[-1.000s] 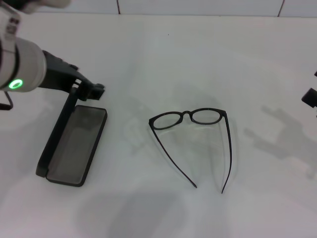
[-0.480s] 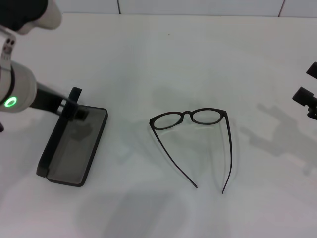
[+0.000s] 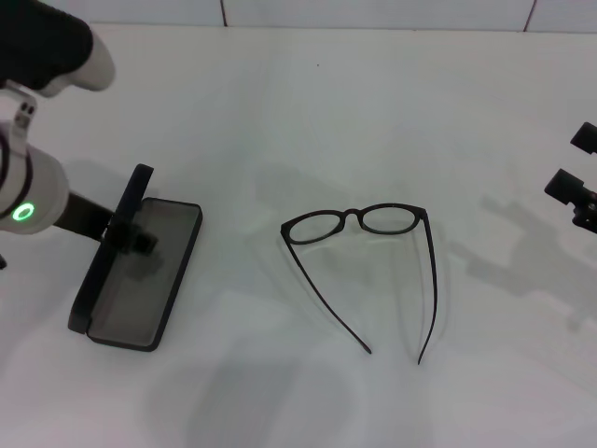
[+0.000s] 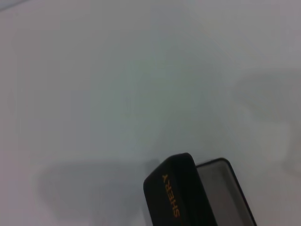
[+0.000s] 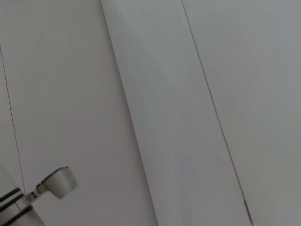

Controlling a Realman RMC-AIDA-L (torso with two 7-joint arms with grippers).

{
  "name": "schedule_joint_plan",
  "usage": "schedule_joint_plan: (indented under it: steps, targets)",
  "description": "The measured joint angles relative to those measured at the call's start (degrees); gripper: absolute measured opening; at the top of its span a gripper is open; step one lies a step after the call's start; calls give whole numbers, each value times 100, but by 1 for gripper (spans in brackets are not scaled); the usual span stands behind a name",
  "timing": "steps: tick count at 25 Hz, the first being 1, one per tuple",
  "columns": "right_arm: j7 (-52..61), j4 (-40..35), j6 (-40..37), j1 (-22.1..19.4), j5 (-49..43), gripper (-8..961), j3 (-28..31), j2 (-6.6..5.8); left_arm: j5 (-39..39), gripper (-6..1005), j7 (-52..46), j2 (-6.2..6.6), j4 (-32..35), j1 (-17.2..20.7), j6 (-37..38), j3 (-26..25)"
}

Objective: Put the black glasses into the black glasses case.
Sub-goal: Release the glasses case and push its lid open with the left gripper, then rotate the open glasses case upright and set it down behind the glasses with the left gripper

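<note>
the case lies open near the left edge of the table, lid upright along its left side, grey lining exposed. the left gripper sits at the lid; whether its fingers are open or closed cannot be told. the glasses lie near the table's centre, temples unfolded, well apart from the case. the right gripper hangs at the right edge, finger state not discernible.
</note>
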Motion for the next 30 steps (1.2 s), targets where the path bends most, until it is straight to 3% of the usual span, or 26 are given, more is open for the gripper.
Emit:
schedule_joint_plan:
  steps: [13, 18, 23, 30]
  targets:
    - [0, 0, -1, -67, -10, 819, 4, 46, -29, 504, 223, 0, -421, -184, -118, 47]
    - [0, 0, -8, -69, -10, 816, 4, 53, -36, 312, 228, 5, -421, -160, -121, 47]
    - [0, -1, -18, -42, -8, 812, 4, 52, -40, 197, 228, 9, -391, -134, -121, 47]
    - [0, 0, -23, -32, -8, 808, 4, 52, -41, 204, 399, 3, -128, -131, -202, 44]
